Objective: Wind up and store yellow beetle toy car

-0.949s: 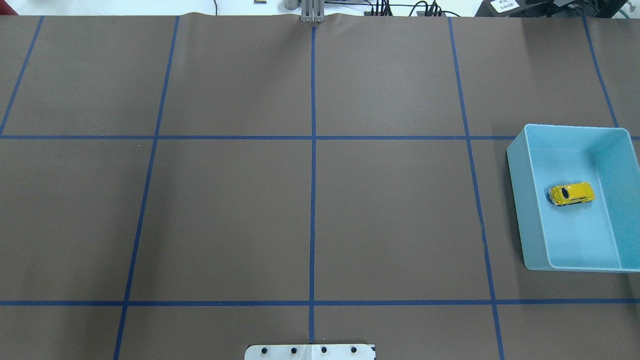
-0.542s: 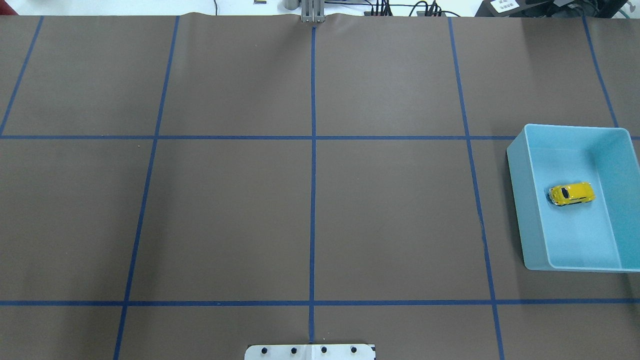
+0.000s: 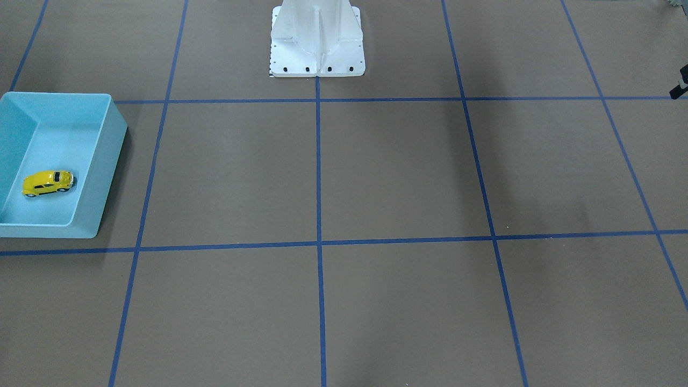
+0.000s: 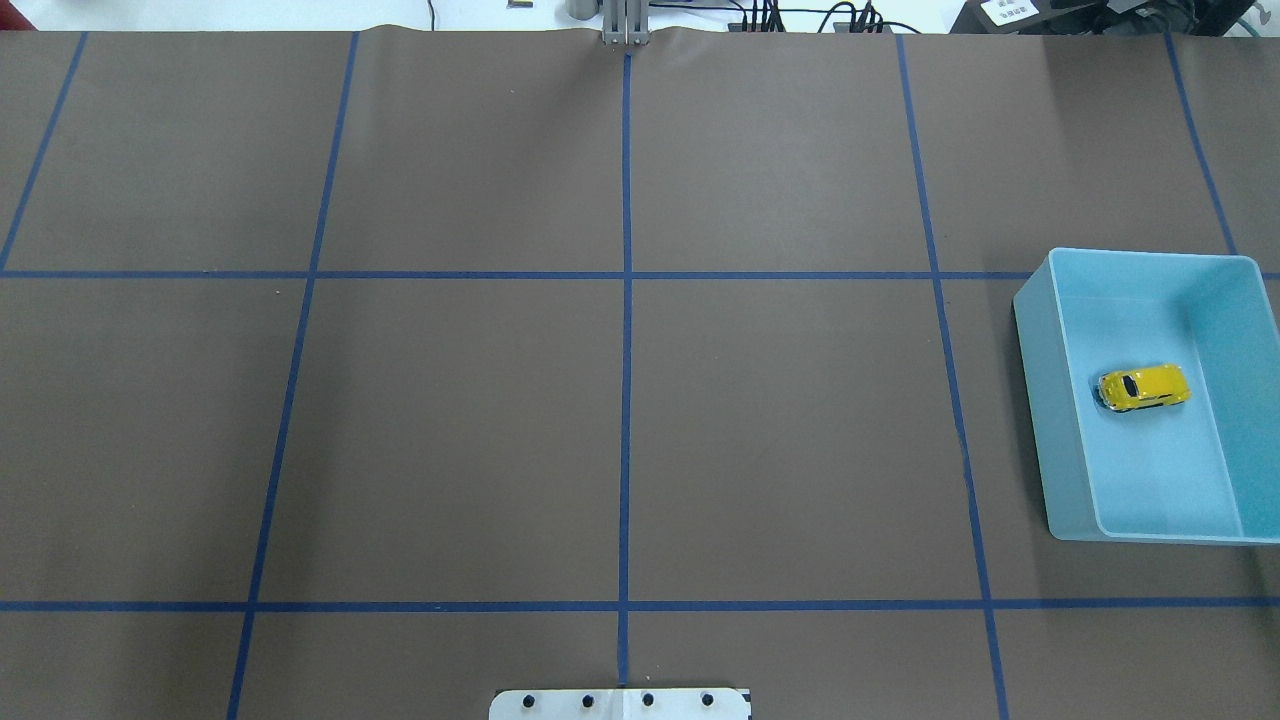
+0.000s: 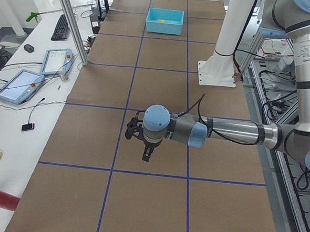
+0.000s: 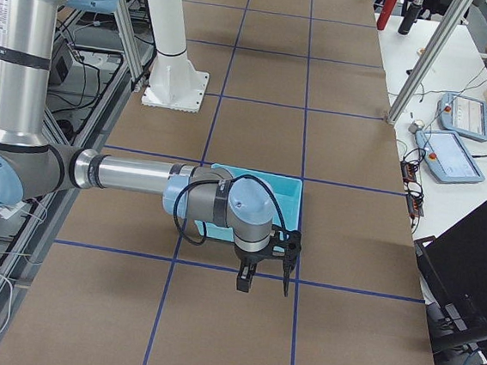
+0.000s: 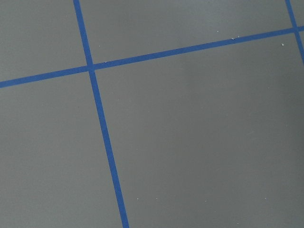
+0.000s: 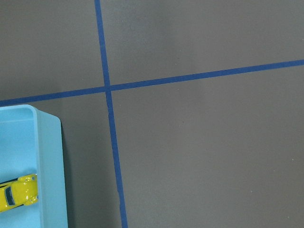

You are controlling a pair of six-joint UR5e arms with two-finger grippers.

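Here, the yellow beetle toy car (image 4: 1145, 387) sits inside the light blue bin (image 4: 1038, 400), which stands at the 3 o'clock edge of the table (image 4: 450, 430) in the overhead view. You find the car on the bin's floor near its middle, apart from all four walls. It is apparently on its wheels, with its long axis running roughly from 9 to 3 o'clock. The walls would pen in a rolling toy, which is probably why the bin is the storage place.

Neither arm touches the car or the bin. The right gripper (image 6: 264, 281) hangs above the table near the bin, fingers pointing down. Its wrist camera catches only the bin's corner and one end of the car, at 8 o'clock in that view. The left gripper (image 5: 138, 144) hovers over bare table on the 9 o'clock side, well apart from the bin. Both grippers show only in the side views, and both are spread open.

Judge the car as stored in position. Whether its spring is wound, these pictures cannot show you.
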